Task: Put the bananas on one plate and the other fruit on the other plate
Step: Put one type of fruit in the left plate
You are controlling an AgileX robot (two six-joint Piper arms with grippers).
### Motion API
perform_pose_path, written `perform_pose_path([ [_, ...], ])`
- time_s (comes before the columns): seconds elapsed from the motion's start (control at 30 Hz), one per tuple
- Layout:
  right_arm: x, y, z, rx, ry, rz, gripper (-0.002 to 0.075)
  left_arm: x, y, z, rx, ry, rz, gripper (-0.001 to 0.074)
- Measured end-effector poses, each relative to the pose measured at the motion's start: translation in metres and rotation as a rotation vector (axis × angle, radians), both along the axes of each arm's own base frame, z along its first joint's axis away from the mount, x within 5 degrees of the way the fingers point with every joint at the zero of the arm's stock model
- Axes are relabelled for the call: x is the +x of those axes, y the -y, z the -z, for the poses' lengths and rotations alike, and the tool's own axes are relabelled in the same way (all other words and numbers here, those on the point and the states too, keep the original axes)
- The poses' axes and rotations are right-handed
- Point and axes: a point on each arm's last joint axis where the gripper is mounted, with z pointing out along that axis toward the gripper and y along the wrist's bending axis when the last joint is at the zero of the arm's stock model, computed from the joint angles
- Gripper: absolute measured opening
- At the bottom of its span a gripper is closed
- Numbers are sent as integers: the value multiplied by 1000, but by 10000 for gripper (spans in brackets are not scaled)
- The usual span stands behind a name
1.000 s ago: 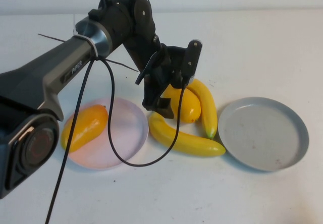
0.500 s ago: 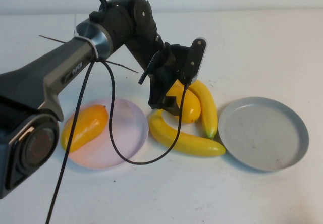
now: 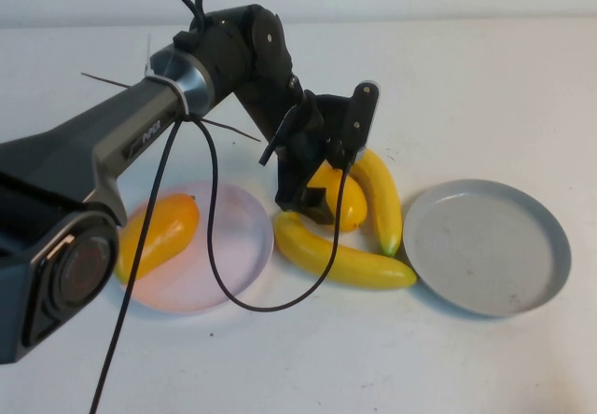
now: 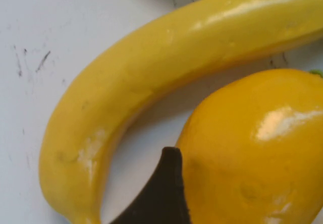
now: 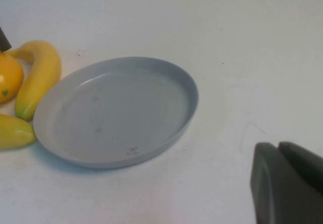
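Two glossy curved bananas [image 3: 347, 263] hem the plump mango [image 3: 338, 193] beside the grey plate [image 3: 487, 246]; left gripper [image 3: 322, 176] spread wide astride it, gripping nothing; right gripper [image 5: 286, 183] shut, empty

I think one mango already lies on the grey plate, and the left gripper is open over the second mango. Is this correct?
Not quite: that mango lies on the pink plate, as the high view shows; the grey plate holds nothing. The left gripper is indeed open over the second mango.
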Motion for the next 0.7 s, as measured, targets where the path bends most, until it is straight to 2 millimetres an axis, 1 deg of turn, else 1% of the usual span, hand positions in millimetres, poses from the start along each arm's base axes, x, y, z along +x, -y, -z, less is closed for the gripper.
perform_pose_path([
  [0.27,0,0,0,0,0,0,-17,0,-4,2,46,-47,-104,670],
  [0.43,0,0,0,0,0,0,-17,3,-6,2,58,-18,-129,669],
  [0.7,0,0,0,0,0,0,-17,3,-7,6,69,-44,-151,670],
])
